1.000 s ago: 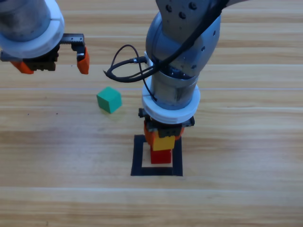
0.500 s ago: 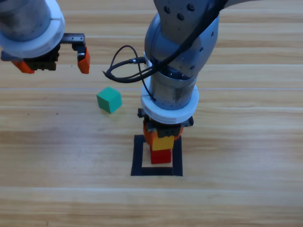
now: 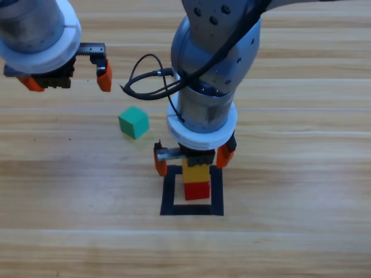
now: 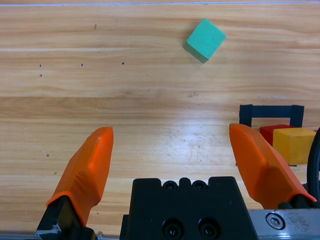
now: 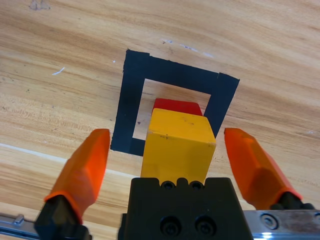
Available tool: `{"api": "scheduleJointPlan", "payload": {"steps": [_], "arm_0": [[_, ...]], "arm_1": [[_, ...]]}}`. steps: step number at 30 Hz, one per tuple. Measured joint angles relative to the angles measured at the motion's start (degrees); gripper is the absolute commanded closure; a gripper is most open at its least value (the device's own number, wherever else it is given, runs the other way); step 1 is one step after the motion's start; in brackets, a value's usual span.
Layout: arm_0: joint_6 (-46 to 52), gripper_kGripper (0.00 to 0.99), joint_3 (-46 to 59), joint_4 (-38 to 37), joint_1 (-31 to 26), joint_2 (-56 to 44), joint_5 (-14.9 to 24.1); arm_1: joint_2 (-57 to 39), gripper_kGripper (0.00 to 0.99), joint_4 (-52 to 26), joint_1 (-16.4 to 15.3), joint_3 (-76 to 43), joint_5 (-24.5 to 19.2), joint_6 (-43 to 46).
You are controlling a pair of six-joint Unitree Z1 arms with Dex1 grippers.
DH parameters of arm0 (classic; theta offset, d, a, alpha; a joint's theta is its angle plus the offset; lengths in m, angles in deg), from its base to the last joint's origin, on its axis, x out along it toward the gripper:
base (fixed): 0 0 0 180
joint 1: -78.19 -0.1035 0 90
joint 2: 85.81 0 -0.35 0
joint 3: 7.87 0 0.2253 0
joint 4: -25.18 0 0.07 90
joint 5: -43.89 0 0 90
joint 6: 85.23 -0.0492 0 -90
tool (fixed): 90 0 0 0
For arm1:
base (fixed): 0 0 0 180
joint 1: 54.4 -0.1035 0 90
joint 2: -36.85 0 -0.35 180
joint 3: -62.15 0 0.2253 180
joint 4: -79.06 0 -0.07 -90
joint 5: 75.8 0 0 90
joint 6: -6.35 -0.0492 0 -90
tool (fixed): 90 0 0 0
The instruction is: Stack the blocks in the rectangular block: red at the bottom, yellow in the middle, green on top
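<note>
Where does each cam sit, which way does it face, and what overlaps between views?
High view: fixed overhead, looking down on table; both arms, left gripper and right gripper show.
Left wrist view: looks along its own open jaws at green cube.
Right wrist view: looks down between its own open jaws at yellow cube on red cube in tape square.
Shared: all three show the stack.

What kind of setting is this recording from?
Probably a robotics lab bench: a bare wooden table, a black tape square marking the target, and small coloured cubes, yellow cube on red cube, with the teal-green cube loose.
</note>
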Motion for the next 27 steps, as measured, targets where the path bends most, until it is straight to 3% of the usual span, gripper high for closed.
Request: {"api": "scheduleJointPlan", "payload": {"steps": [5, 11, 15, 18, 22, 27], "arm_0": [[-0.1, 0.0, 0.0, -1.5, 0.0, 0.0, 0.0], [-1.9, 0.0, -0.5, -1.6, -1.0, -0.1, -1.2], [-2.2, 0.0, -2.6, -1.6, -3.4, -0.1, -4.6], [-3.1, 0.0, -7.7, -1.7, -4.8, 0.8, -7.8], [-5.2, 0.0, -13.5, -1.8, -6.7, 4.9, -12.8], [-2.3, 0.0, -14.3, -1.7, -8.7, 12.2, -14.3]], "arm_1": [[-2.3, 0.0, 0.0, -1.1, 0.0, -2.5, 0.6], [-14.6, 0.0, -0.3, -3.9, -5.9, -6.3, 0.7], [-31.4, 0.0, -15.2, -4.6, -30.2, -6.7, 4.6], [-40.4, 0.0, -27.1, -4.0, -47.2, -4.6, 9.7], [-43.1, 0.0, -31.0, -3.1, -50.5, -4.4, 11.7], [-41.7, 0.0, -31.4, -2.5, -50.5, -2.7, 12.5]]}}
